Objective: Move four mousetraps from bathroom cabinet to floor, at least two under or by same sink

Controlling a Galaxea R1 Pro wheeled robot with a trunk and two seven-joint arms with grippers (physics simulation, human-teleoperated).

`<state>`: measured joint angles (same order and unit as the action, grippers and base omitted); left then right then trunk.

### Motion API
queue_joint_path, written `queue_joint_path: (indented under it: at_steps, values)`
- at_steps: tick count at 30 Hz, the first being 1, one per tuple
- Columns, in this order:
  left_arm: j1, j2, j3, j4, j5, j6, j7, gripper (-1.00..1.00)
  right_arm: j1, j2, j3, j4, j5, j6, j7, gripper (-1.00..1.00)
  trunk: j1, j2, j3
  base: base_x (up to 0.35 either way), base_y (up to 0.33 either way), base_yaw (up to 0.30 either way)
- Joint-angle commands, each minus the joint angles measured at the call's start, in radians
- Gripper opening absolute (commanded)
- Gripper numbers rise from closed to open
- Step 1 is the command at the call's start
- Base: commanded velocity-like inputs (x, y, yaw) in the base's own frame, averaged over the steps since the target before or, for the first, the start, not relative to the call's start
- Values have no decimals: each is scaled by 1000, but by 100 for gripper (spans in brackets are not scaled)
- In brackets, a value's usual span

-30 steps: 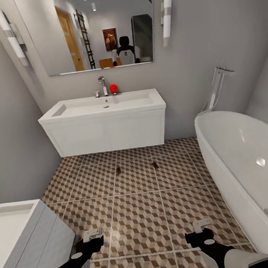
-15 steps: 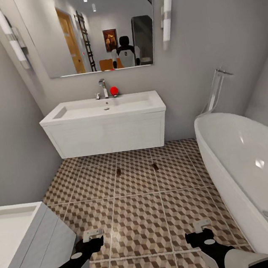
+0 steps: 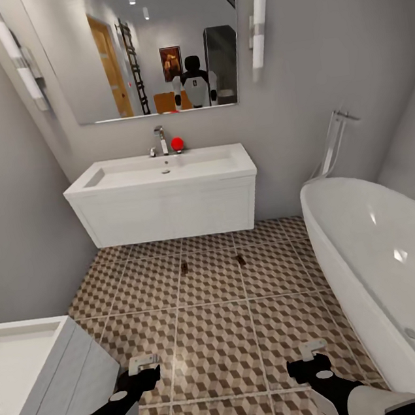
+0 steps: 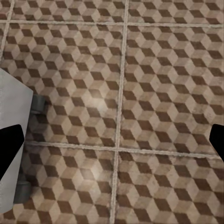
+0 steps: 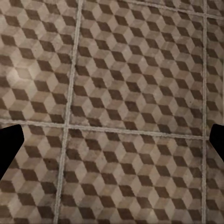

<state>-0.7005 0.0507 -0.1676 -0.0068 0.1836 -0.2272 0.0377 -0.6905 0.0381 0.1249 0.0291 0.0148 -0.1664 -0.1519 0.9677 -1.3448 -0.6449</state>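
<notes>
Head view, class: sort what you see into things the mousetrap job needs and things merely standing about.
Job:
mousetraps, two lying on the floor in front of the sink
left gripper and right gripper, both empty

Standing about:
bathtub
mirror
red ball by the tap

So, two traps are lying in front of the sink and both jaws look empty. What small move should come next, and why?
Probably turn the base away toward the cabinet. Two mousetraps already lie on the bathroom floor just in front of the sink, and the left gripper and right gripper are open with nothing between the jaws, so more traps must be fetched.
</notes>
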Motion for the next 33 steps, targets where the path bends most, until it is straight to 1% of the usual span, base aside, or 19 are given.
queue_joint_path:
  at_steps: [1,33]
  values:
    - [-1,0,-9,1,8,-3,2,100,-1,1,7,3,2,-4,-6,100,-4,7,2,0,0,0]
    - [-1,1,-8,1,8,-3,3,100,-1,0,7,3,1,-2,-4,100,-127,231,103,0,0,0]
